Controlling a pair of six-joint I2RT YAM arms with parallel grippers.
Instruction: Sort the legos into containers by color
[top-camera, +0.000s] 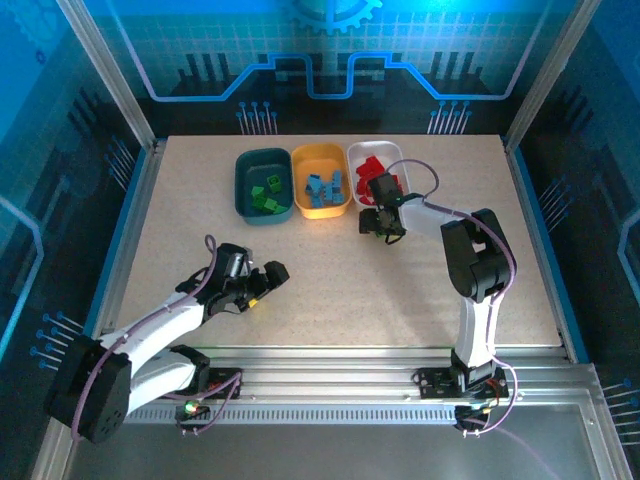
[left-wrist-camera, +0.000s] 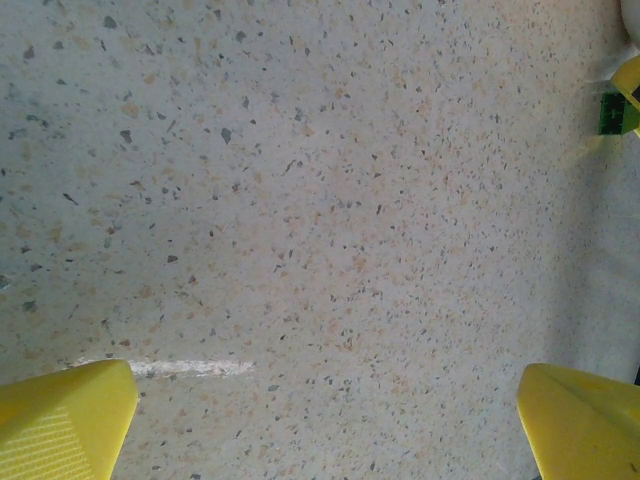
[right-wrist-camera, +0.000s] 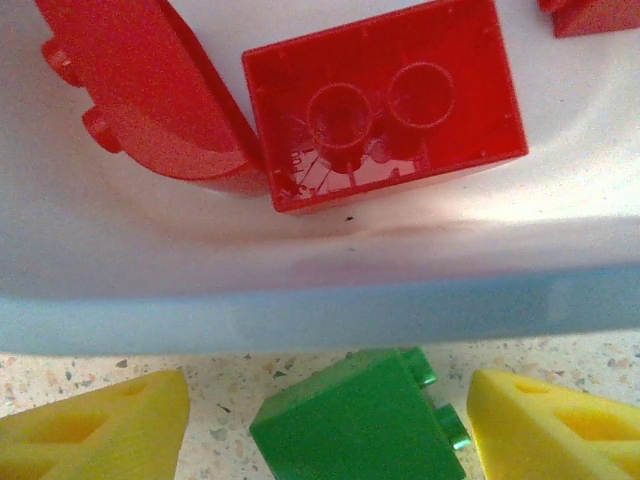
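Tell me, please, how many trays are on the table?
3, side by side: the dark teal tray leftmost, the orange-yellow tray in the middle, the white tray rightmost.

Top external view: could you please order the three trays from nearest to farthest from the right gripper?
Measured from the right gripper:
1. White tray, at the right end of the row, directly beyond the gripper.
2. Orange-yellow tray, in the middle of the row.
3. Teal tray, at the left end of the row.
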